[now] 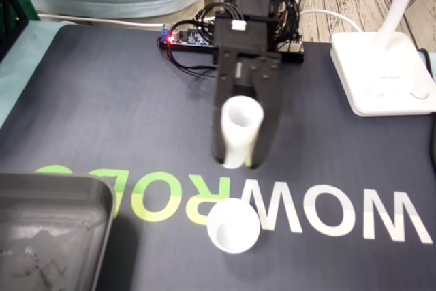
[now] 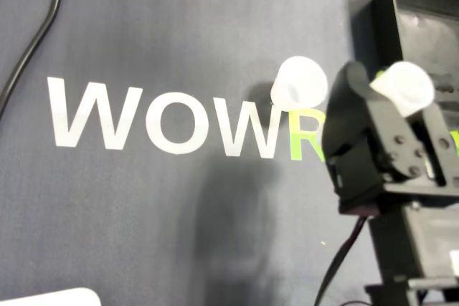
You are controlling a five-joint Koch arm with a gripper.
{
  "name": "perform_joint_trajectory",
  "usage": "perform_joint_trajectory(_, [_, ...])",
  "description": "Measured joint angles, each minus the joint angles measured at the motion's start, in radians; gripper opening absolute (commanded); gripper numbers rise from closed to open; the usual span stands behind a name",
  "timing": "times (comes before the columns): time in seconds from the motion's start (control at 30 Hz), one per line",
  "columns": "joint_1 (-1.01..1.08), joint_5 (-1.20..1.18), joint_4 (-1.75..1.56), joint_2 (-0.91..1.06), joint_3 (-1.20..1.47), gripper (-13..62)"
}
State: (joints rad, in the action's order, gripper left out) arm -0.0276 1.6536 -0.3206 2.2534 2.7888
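Grey tray (image 1: 68, 180) sits at the near bench corner. A loose cup (image 1: 233, 225) stands on the lettered mat (image 1: 102, 100); the fingers (image 1: 269, 134) are clamped on a held cup (image 1: 240, 127) just behind.

Held cup (image 1: 240, 124), loose cup (image 1: 234, 226): white plastic, smooth, matt. Jaws: black plastic, matt. Mat (image 1: 102, 114) over tabletop: dark grey, cloth-like, matt. Tray (image 1: 48, 192): grey, dull, scuffed. Lamp base (image 1: 381, 76): white plastic, slight sheen.

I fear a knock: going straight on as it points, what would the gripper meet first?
Probably the mat, just short of the loose cup. The gripper, shut on the held cup, points steeply down, though depth is unclear.
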Motion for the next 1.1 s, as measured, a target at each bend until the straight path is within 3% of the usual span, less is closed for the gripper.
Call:
perform_joint_trajectory(0.43, [0.005,0.072,-0.011,-0.242,-0.215,5.9])
perform_joint_trajectory(1.1, [0.006,0.052,-0.318,-0.646,-0.299,5.8])
